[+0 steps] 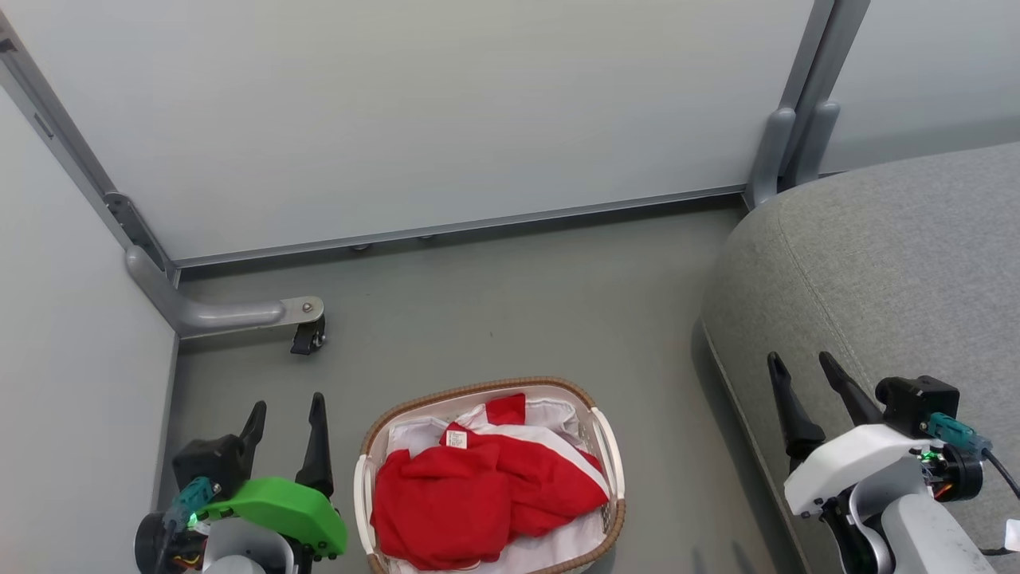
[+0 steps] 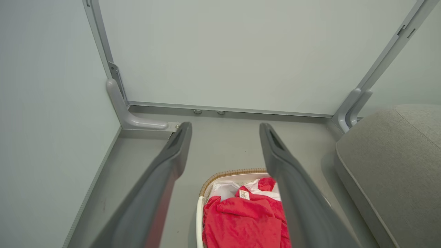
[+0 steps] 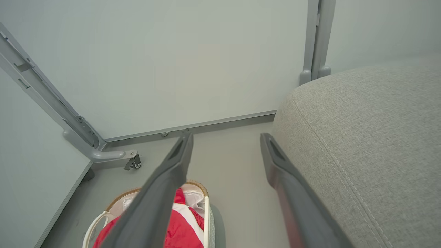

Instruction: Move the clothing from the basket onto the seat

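The red clothing (image 1: 478,494) with white stripes and a small white tag lies bunched in the white basket (image 1: 610,446) with its brown woven rim, on the floor at bottom centre. The left wrist view shows the clothing (image 2: 241,220) in the basket (image 2: 199,220) below my fingers; the right wrist view has the clothing (image 3: 182,230) and basket (image 3: 206,220) at lower left. The grey seat (image 1: 876,271) fills the right side, also seat (image 2: 396,165) and seat (image 3: 372,137). My left gripper (image 1: 287,406) is open left of the basket. My right gripper (image 1: 801,363) is open over the seat's edge. Both hold nothing.
Pale partition panels (image 1: 398,112) wall in the back and left. A grey metal foot with a caster (image 1: 307,335) juts onto the floor at left. Upright posts (image 1: 789,151) stand by the seat's back corner. Bare grey floor (image 1: 518,311) lies between basket and panels.
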You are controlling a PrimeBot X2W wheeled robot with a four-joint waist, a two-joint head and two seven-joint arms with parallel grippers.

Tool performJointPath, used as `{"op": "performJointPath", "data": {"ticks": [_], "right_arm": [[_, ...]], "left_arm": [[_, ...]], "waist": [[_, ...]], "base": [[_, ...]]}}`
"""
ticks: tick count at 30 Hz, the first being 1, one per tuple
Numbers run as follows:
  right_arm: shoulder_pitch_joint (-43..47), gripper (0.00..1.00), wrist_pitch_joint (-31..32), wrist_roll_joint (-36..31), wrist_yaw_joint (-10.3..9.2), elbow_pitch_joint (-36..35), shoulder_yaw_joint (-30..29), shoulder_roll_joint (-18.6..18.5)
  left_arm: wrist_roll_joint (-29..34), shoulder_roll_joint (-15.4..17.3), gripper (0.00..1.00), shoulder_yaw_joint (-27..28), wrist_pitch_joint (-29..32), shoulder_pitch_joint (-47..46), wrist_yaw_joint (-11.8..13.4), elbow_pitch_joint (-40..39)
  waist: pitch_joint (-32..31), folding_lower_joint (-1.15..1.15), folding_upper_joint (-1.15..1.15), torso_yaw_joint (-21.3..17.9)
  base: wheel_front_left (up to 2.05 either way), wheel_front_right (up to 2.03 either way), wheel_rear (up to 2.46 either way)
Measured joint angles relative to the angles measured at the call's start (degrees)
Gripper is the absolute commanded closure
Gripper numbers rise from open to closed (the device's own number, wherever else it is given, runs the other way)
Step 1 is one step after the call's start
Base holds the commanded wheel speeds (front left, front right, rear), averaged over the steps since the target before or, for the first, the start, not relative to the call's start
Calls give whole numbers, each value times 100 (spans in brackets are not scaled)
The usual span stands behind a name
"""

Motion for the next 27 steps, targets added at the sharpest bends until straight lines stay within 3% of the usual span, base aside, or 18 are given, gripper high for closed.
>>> {"op": "performJointPath", "data": {"ticks": [16,27], "right_arm": [[0,0,-185,-761,1,105,76,22],[-495,0,-315,-1212,2,-94,232,65]], "left_arm": [[710,-98,0,107,-191,14,-85,20],[1194,-181,0,51,-314,-316,-186,215]], "waist": [[49,0,0,-20],[616,0,0,-175]], "base": [[0,0,0],[0,0,0]]}}
